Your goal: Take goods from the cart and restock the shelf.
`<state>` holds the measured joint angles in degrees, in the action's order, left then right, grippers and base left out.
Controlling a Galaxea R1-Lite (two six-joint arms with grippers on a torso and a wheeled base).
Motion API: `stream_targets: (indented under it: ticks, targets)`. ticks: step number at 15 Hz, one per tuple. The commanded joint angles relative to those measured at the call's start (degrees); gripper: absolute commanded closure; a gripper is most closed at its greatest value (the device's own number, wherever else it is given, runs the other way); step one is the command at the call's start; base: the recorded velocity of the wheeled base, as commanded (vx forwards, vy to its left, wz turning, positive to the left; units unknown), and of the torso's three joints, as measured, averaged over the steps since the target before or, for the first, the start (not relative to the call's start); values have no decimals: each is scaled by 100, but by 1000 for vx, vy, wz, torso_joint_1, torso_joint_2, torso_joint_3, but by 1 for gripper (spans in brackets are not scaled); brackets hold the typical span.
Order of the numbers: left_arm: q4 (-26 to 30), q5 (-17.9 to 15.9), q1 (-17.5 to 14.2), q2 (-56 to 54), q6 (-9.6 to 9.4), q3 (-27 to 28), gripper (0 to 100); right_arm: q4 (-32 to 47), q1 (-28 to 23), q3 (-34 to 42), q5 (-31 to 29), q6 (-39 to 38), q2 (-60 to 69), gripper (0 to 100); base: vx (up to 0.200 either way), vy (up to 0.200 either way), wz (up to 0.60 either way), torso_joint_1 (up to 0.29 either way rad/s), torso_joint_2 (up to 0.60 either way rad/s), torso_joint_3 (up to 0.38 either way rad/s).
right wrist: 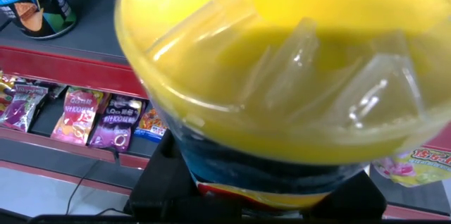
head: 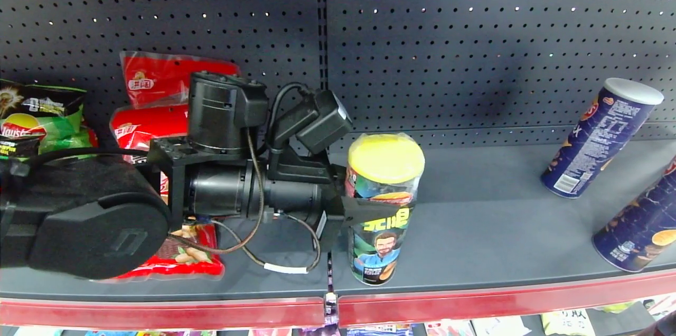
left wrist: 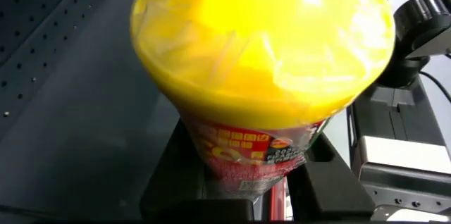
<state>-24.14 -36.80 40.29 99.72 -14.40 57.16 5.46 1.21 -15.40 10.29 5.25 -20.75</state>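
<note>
- The can (head: 385,161) has a yellow lid and a green body. It is upright at the front of the shelf (head: 475,230), close to the red edge.
- The left end effector (head: 377,209) is clamped on the can's side, about halfway up. A black finger (head: 364,212) lies across the label.
- From the left wrist, the can (left wrist: 261,48) sits between the two black fingers (left wrist: 176,175).
- The right end effector (right wrist: 257,189) is clamped on another can (right wrist: 296,62), also with a yellow lid.
- Below that can is a lower shelf with small snack packs (right wrist: 91,115).
- Red bags (head: 158,82) lean on the shelf's back wall behind the left arm.
- A green bag (head: 42,119) is at the far left.
- Two blue cans (head: 602,138) with a white lid stand upright at the right, well apart from the can.
</note>
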Motion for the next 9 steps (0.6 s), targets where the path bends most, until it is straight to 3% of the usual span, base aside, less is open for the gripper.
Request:
stream_targets:
  ticks: [1,9]
  targets:
    - [6,7,40,30,7,-30,100,-1,2,-7,-1,2,1,100,0,0,0,0,0,0]
    - [32,-46,40,48,7,-74,100,-1,2,-16,8,2,-17,100,0,0,0,0,0,0]
